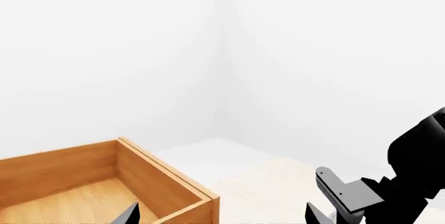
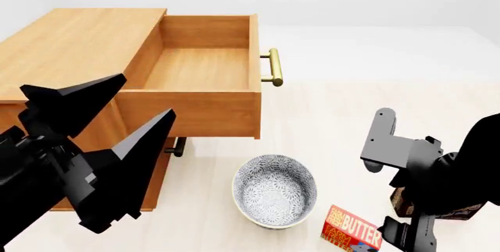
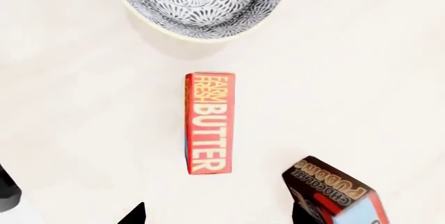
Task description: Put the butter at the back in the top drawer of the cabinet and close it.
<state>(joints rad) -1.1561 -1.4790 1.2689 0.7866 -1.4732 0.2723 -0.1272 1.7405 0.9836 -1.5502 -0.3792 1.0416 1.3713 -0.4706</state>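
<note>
The cabinet point(image 2: 70, 47) fills the head view from 9 to 12 o'clock, a light-brown wooden box with a flat top. Its top drawer point(image 2: 205, 96) is pulled fully out toward 3 o'clock, the wooden floor bare, the brass bar handle point(image 2: 273, 67) on the front panel at about 1 o'clock. A second brass handle point(image 2: 177, 146) shows just under the open drawer. In the left wrist view a corner of the drawer point(image 1: 167, 182) sits below the camera, with white walls behind.

The left gripper point(image 2: 117, 140) hangs large and black at 8 o'clock in the head view, in front of the cabinet's side; its two pointed fingers are spread wide apart and have hold of nothing. The right gripper point(image 2: 394, 176) stands at 4 o'clock, above the floor items; its fingertips point(image 3: 135, 214) show at the edge of the right wrist view well separated, on either side of empty floor, grasping nothing.

The patterned bowl point(image 2: 275, 189) rests on the pale floor at 6 o'clock, below the open drawer and apart from it. The Chocolate Pudding box point(image 3: 334, 193) lies at 4 to 5 o'clock, partly behind the right arm.

The butter point(image 2: 353, 234) lies flat on the floor at 5 o'clock, just beside the bowl's rim, not touching it; in the right wrist view the butter point(image 3: 209, 122) lies between the bowl point(image 3: 201, 5) and the fingertips.
</note>
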